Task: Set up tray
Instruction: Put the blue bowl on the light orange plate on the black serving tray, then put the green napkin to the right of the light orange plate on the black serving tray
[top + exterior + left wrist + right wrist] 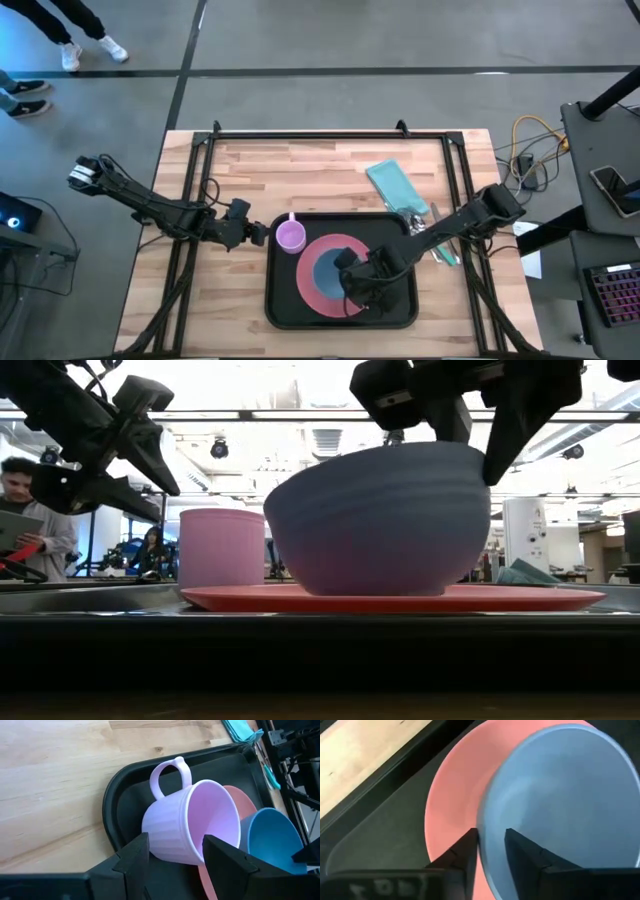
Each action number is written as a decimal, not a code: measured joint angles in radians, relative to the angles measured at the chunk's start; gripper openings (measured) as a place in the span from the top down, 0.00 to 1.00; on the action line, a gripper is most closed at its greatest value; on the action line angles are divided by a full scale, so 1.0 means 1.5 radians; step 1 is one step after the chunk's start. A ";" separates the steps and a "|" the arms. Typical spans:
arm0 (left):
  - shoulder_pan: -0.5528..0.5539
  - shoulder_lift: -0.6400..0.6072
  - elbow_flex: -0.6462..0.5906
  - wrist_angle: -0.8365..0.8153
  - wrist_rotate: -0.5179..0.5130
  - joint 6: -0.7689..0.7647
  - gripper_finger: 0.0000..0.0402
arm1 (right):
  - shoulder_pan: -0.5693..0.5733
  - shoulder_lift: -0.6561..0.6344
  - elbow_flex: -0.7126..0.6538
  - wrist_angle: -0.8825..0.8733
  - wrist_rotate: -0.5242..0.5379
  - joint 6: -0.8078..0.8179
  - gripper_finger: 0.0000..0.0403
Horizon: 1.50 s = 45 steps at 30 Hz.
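While the large black rectangular tray (pixel 285 310) lies on the wooden surface (pixel 330 165) | our right gripper (pixel 491 851) fingers open around the blue bowl (pixel 335 270) rim, likely centring it on the round pink plate (pixel 312 290) | left gripper (pixel 172 852) fingers spread, hovering by the lilac mug (pixel 187 822) | count: one each.

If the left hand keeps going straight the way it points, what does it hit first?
Most likely the pink cup: it sits directly ahead of the open left hand on the tray, though the gap is hard to judge.
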 joint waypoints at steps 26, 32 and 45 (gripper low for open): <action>0.000 0.000 0.002 0.003 0.000 0.000 0.59 | -0.163 -0.322 -0.251 -0.061 0.085 0.466 0.50; 0.000 0.000 0.002 0.004 0.000 0.000 0.59 | -0.365 -0.427 -0.389 -0.041 0.110 0.702 0.50; 0.000 0.000 0.002 0.004 0.000 -0.004 0.59 | -0.701 -0.367 -0.467 0.136 0.110 0.688 0.50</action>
